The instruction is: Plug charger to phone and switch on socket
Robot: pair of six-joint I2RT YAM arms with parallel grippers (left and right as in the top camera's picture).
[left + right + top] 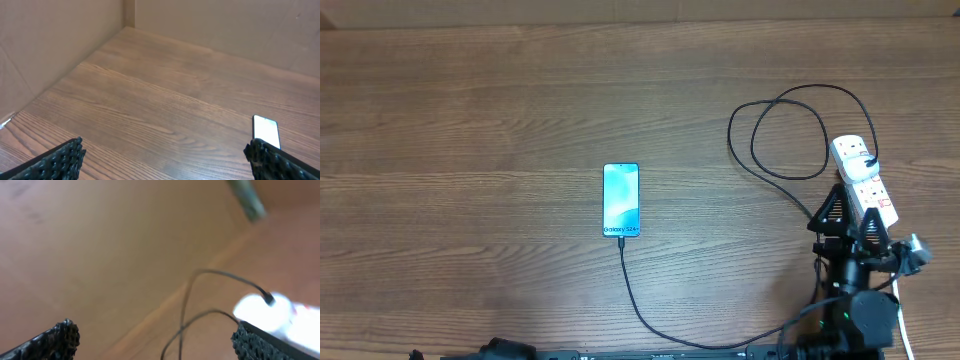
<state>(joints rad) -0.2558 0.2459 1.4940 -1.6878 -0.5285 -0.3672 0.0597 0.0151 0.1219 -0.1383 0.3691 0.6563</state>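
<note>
1. The desk (470, 120) is bare wood across its left half. All the task's things lie from the centre rightwards.
2. The right end effector (850, 225) hovers over the near end of the socket, its fingers spread apart and holding nothing. It is probably there because the switches sit on that strip. Its wrist view is blurred.
3. The left end effector (164, 147) sits raised at the near-left edge, fingers apart and empty, out of the way.
4. The charger (636, 300) runs from the phone's near edge along the desk's front. It then loops loosely up to the socket, so the slack puts no pull on either plug.
5. The socket (855, 160) lies at the right edge, angled, with the cable plugged into its middle outlet.
6. The phone (621, 200) lies flat at centre, screen lit, with the cable meeting its near edge. It looks plugged in, leaving the switch as the step in hand.
</note>
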